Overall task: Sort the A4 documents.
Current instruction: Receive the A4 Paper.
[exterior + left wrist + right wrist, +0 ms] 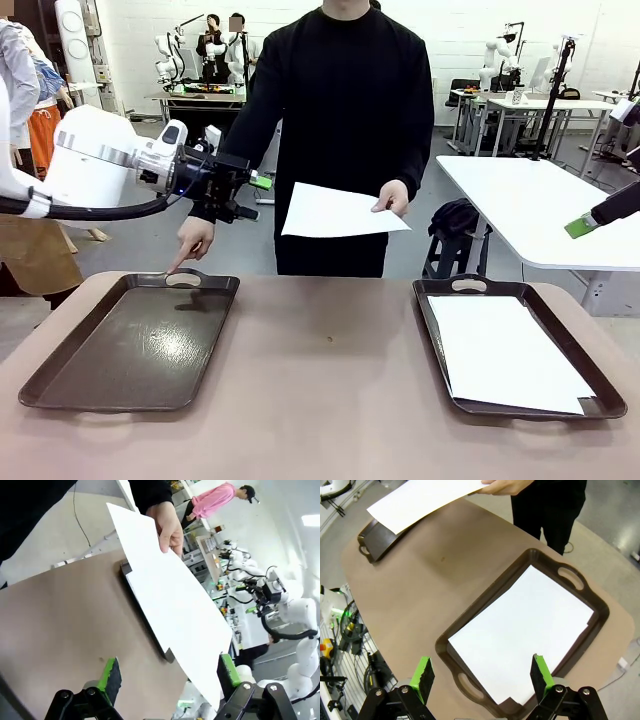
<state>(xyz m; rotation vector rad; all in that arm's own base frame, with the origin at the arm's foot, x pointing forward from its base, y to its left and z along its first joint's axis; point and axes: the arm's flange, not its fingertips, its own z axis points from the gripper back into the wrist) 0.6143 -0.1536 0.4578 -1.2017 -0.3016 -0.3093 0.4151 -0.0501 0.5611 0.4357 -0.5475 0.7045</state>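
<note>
Left hand (167, 677) gapes empty before a blank white sheet (170, 595), flat, uncreased

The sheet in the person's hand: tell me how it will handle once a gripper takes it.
The held sheet is thin and gripped at one edge by the person's hand, so it will probably flop. It looks very light. The left gripper, open, likely needs an edge pinch.

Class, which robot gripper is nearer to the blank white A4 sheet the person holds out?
Left. The left gripper hangs open just beside the held white sheet, at its left edge. The right gripper is open far off to the right, above the dark brown tray holding paper.
</note>
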